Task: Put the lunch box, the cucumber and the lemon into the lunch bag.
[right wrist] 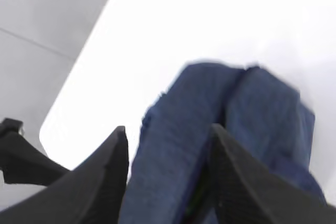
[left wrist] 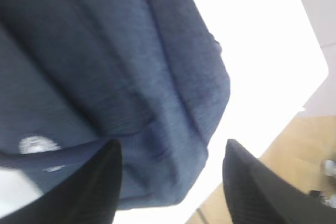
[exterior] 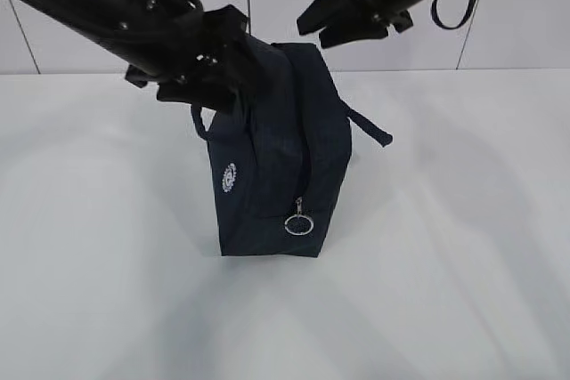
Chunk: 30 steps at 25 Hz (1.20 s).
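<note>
Exterior view is showing the left gripper (exterior: 209, 73) moving in front of the upper left corner of the lunch bag (exterior: 276, 166), while the bag is standing on end on the white table (exterior: 89, 264), tall and narrow, with its zipper running down the front face and the ring pull (exterior: 299, 224) hanging near the bottom. Whether those jaws are pinching fabric cannot be told here; in the left wrist view the fingers (left wrist: 100, 182) are standing spread with navy cloth bulging between them. The bag is looking soft and light, sagging and creasing, so I judge it will be folding under any push; the firmer seams or a loop handle (exterior: 370, 126) seem the better holds. Its long axis is pointing upward, slightly leaning. Further right, the right gripper (exterior: 352, 20) is hovering above the bag's top right, apart from it, jaws spread. The lunch box, cucumber and lemon are not showing anywhere.
</note>
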{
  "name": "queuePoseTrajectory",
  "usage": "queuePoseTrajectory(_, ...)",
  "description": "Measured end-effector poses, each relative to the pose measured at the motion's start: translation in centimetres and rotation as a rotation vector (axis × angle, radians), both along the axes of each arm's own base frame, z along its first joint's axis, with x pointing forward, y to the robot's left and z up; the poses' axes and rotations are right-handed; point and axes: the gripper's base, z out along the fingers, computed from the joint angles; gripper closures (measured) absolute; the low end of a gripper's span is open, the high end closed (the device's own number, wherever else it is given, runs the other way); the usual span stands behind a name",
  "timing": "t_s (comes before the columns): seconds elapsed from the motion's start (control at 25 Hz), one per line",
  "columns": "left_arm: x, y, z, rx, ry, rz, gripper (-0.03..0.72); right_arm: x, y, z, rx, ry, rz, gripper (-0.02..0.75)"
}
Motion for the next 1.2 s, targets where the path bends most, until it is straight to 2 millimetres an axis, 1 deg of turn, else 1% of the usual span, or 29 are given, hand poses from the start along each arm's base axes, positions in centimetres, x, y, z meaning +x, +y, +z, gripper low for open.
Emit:
queuePoseTrajectory(0.16,-0.5,1.7,1.8,0.068,-0.079,-0.007,0.261,0.2,0.0,3.8,0.03,-0.107,-0.017,0.358)
queuePoseTrajectory(0.24,-1.0,2.3,2.9,0.104,-0.131,-0.02,0.269,0.1,0.0,6.1,0.049,-0.17,-0.028,0.358)
queuePoseTrajectory(0.32,-1.6,2.8,3.9,0.131,-0.179,-0.028,0.272,-0.4,0.0,8.4,0.067,-0.229,-0.032,0.365)
queuePoseTrajectory(0.44,-2.4,3.6,5.6,0.167,-0.256,-0.032,0.274,-2.1,-0.3,12.8,0.094,-0.349,-0.029,0.397)
queuePoseTrajectory(0.56,-3.1,4.2,7.1,0.181,-0.327,-0.022,0.275,-5.1,-0.8,17.8,0.123,-0.485,-0.02,0.415)
queuePoseTrajectory(0.72,-3.8,4.9,8.8,0.183,-0.416,0.004,0.275,-9.9,-1.7,23.3,0.128,-0.641,-0.022,0.444)
queuePoseTrajectory(0.84,-4.3,5.2,9.9,0.17,-0.464,0.021,0.282,-13.3,-2.7,26.1,0.076,-0.739,-0.049,0.484)
queuePoseTrajectory(0.96,-5.0,5.6,11.0,0.156,-0.504,0.034,0.288,-16.5,-3.5,28.4,0.046,-0.818,-0.073,0.498)
queuePoseTrajectory(1.2,-6.2,6.3,12.7,0.143,-0.569,0.05,0.291,-22.7,-4.7,32.0,0.057,-0.935,-0.099,0.5)
